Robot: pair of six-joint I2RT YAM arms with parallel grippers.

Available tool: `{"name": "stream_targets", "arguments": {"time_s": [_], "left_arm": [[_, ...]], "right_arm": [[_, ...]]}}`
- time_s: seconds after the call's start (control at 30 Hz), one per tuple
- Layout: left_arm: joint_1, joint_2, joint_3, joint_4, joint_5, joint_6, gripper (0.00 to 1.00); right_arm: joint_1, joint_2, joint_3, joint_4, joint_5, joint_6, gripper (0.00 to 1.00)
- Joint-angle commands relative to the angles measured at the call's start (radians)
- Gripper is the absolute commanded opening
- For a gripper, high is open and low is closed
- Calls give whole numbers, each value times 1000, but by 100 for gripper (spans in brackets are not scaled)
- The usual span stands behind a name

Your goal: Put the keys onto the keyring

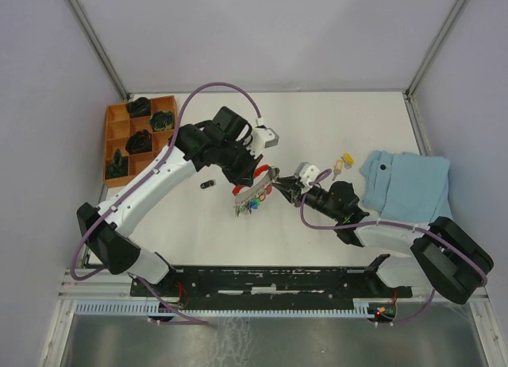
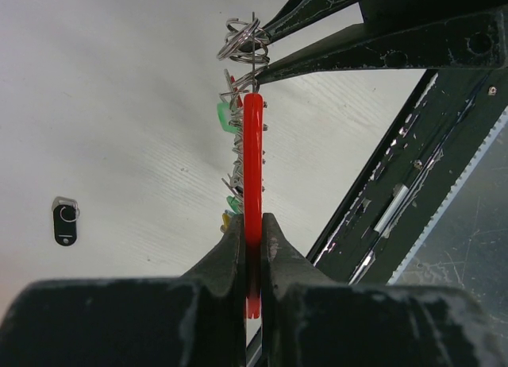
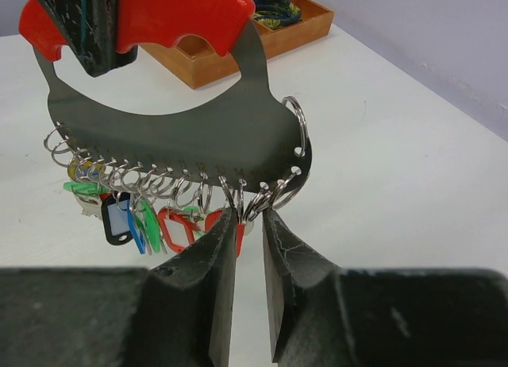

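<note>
Keyring (image 3: 182, 137) is hanging from your left gripper (image 2: 254, 225), clamped on its red handle, while your right gripper (image 3: 250, 224) is closing around an edge ring beside keys (image 3: 135, 220) with unreadable tags.

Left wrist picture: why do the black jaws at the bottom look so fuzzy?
Left wrist: the jaws sit very near the lens, so they blur, while the keyring farther out is sharper. Right wrist: same, its jaws are soft and the keys crisp. Top external: even light, faint shadows.
</note>
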Motion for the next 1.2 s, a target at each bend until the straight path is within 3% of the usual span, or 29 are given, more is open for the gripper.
{"name": "stream_targets", "arguments": {"time_s": [0.0, 0.17, 0.4, 0.6, 0.9, 1.17], "left_arm": [[-8, -18, 0, 19, 32, 18, 3], [-8, -17, -4, 21, 20, 13, 3], [-7, -26, -64, 108, -1, -69, 3], [6, -37, -175, 235, 10, -170, 5], [120, -75, -493, 574, 103, -423, 16], [183, -153, -829, 989, 64, -695, 39]], "right_arm": [[6, -11, 7, 66, 0, 14, 27], [7, -14, 8, 55, -3, 11, 22], [6, -36, 39, -87, -30, -19, 4], [6, -34, 44, -142, -45, -39, 1], [6, 37, 84, -219, -94, -75, 1], [6, 150, 141, -261, -136, -97, 1]]}}
